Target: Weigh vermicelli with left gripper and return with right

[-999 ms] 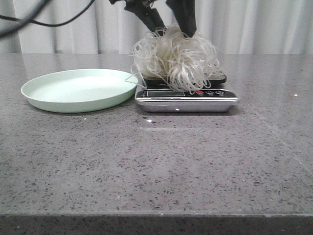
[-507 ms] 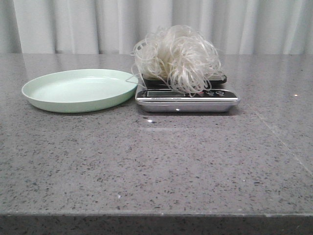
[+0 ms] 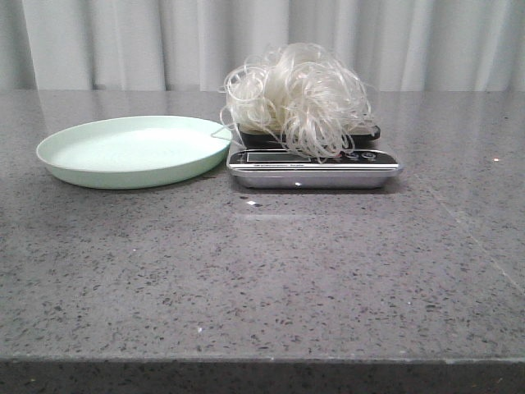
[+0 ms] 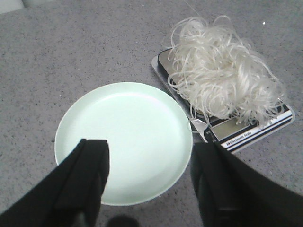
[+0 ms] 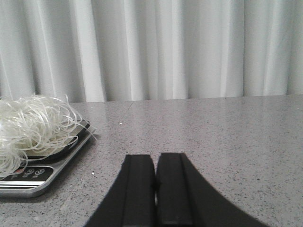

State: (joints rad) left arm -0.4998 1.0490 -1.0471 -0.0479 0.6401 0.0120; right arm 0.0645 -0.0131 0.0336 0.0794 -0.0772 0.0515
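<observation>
The bare table [image 3: 262, 271] runs up to the scale [image 3: 314, 169], whose display faces the front camera, with the pale green plate [image 3: 131, 152] empty just beside it on the robot's left. The vermicelli [image 3: 297, 94] sits heaped on the scale's platform, a few strands hanging over the display and buttons, and nothing touches it. So the weighing half looks done: the noodles are off the plate and resting free on the scale. What remains, as far as can be judged, is the return trip to the plate, which falls to the right arm. Neither arm shows in the front view. The left gripper [image 4: 149, 182] hangs above the plate with its fingers spread wide and empty; the vermicelli [image 4: 225, 75] lies beyond it, off to one side and well apart. The right gripper [image 5: 155, 194] has its fingers pressed together, holding nothing, low over the table; the vermicelli [image 5: 33, 130] lies ahead and to one side, near but not touching.
</observation>
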